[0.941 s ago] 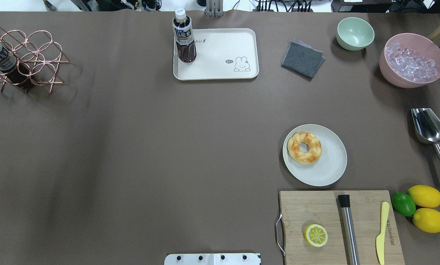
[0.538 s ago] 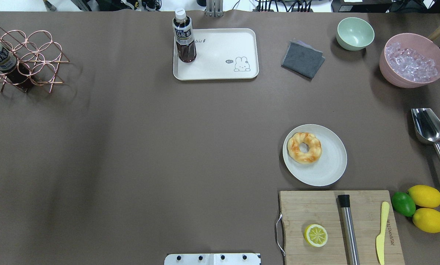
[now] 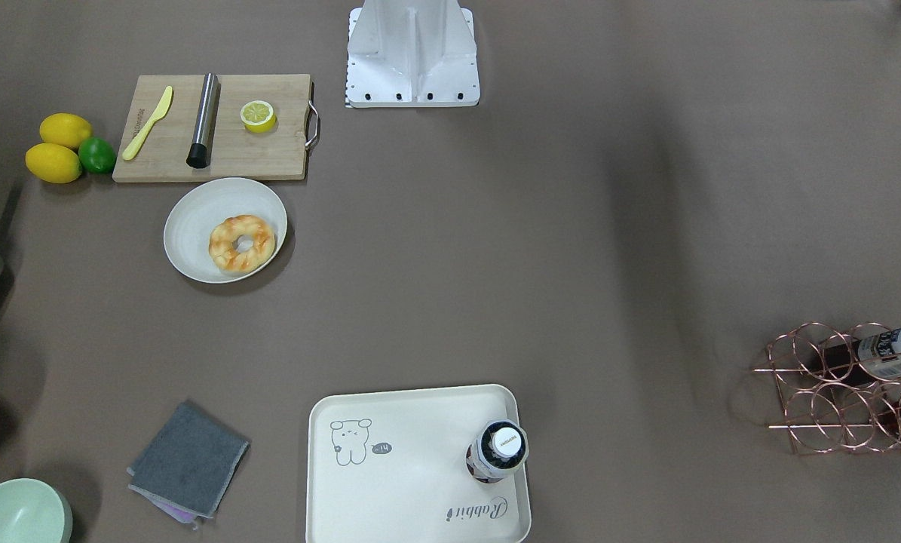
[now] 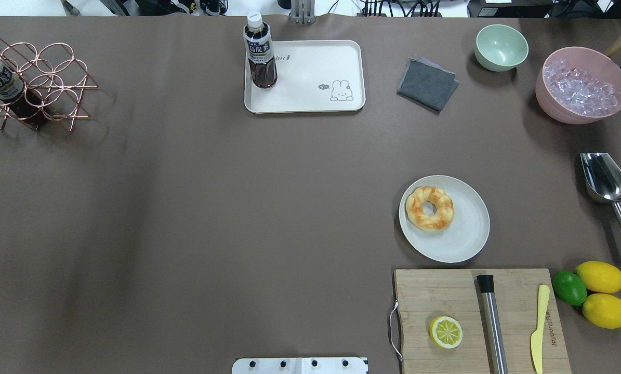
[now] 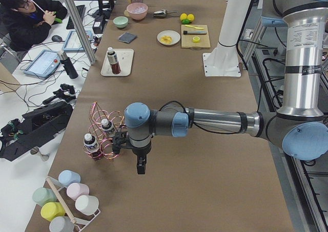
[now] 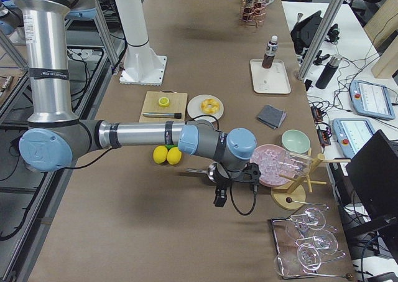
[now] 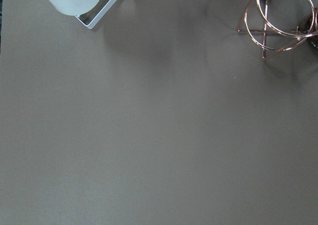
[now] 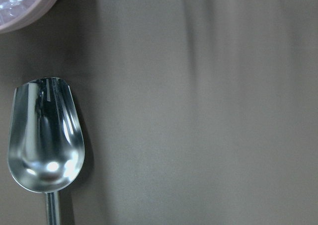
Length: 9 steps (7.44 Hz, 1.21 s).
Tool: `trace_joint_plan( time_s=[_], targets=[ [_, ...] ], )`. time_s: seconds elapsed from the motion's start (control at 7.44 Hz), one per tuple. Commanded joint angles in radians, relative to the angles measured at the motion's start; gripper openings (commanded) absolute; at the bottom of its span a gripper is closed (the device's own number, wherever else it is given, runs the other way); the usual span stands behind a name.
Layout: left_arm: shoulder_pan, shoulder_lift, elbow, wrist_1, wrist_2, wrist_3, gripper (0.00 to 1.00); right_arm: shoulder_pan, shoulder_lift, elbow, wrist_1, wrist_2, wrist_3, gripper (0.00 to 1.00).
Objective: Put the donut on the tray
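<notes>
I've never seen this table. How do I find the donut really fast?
Find the wooden cutting board on the robot's right side of the table. Just beyond it sits a round white plate, and the donut lies on it. It is a twisted golden ring with a hole, unlike the flat yellow half lemon on the board.

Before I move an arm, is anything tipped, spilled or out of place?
Nothing stands out. The donut lies flat on the white plate, and a drink bottle stands upright in one corner of the tray.
</notes>
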Motion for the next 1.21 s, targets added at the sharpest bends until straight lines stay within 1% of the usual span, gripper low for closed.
trace_joint_plan(
  time_s=[0.0, 0.67, 0.81, 1.08],
  targets=[
    [0.000, 0.002, 0.002, 0.000, 0.000, 0.000, 0.98, 0.000, 0.000, 0.000, 0.001, 0.000, 0.000, 1.00],
    [0.000, 0.003, 0.007, 0.000, 0.000, 0.000, 0.98, 0.000, 0.008, 0.005, 0.004, 0.000, 0.003, 1.00],
    [0.000, 0.006, 0.007, 0.000, 0.000, 0.000, 0.98, 0.000, 0.008, -0.003, 0.030, 0.003, 0.005, 1.00],
    [0.000, 0.006, 0.007, 0.000, 0.000, 0.000, 0.98, 0.000, 0.006, -0.003, 0.035, 0.017, 0.005, 1.00]
  ],
)
